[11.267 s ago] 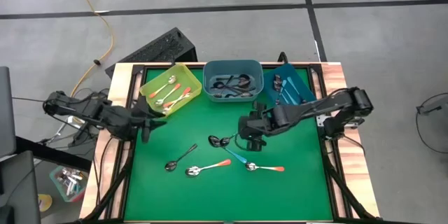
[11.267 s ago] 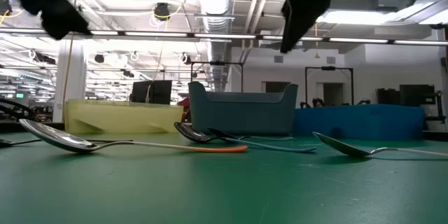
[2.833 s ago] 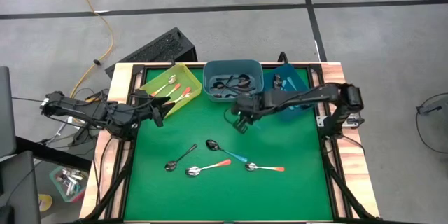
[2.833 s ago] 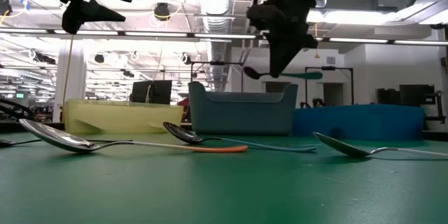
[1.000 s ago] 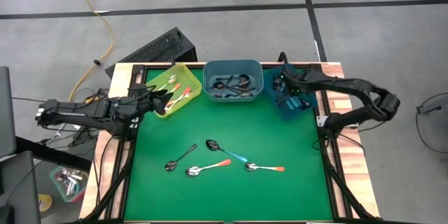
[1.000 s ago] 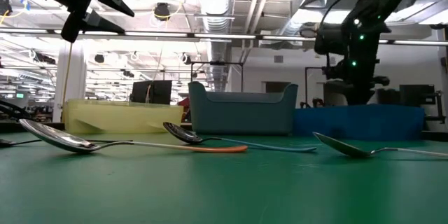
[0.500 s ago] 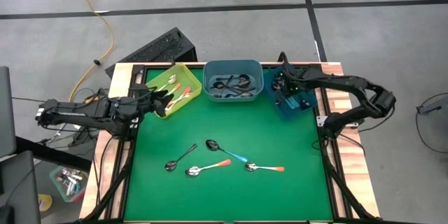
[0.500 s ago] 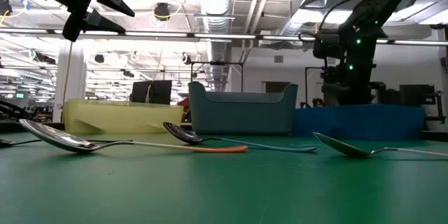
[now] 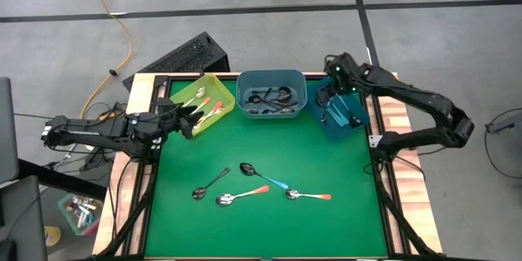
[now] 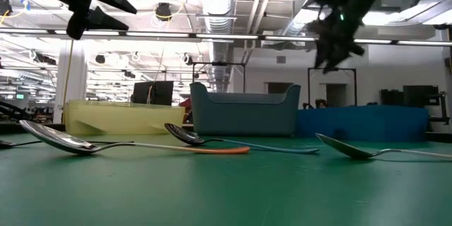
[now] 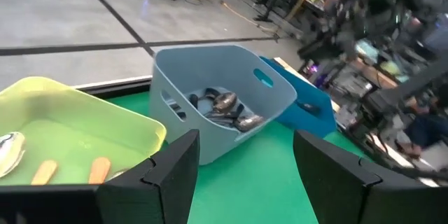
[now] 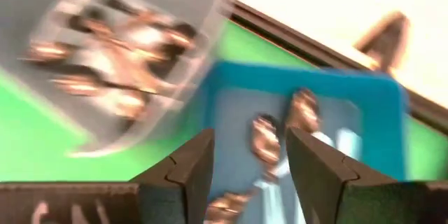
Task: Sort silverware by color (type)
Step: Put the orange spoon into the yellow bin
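Observation:
Several spoons lie on the green mat: a dark one (image 9: 210,184), an orange-handled one (image 9: 241,196), a teal-handled one (image 9: 263,174) and a second orange one (image 9: 308,196). My right gripper (image 9: 326,99) hangs open above the blue bin (image 9: 349,122), where teal-handled spoons (image 12: 273,140) lie. Nothing is between its fingers (image 12: 189,164). My left gripper (image 9: 189,121) waits open and empty at the near corner of the yellow-green bin (image 9: 181,98), which holds orange-handled spoons (image 9: 209,108). The grey-blue bin (image 9: 272,77) in the middle holds dark spoons (image 11: 224,105).
The three bins stand in a row along the mat's far edge. Wooden rails (image 9: 391,114) and black frame bars border the mat on both sides. The mat (image 9: 245,143) between the bins and the loose spoons is bare.
My right gripper has risen from low in the blue bin to well above it and has tipped its fingers more level. The spoons on the mat have kept their places.

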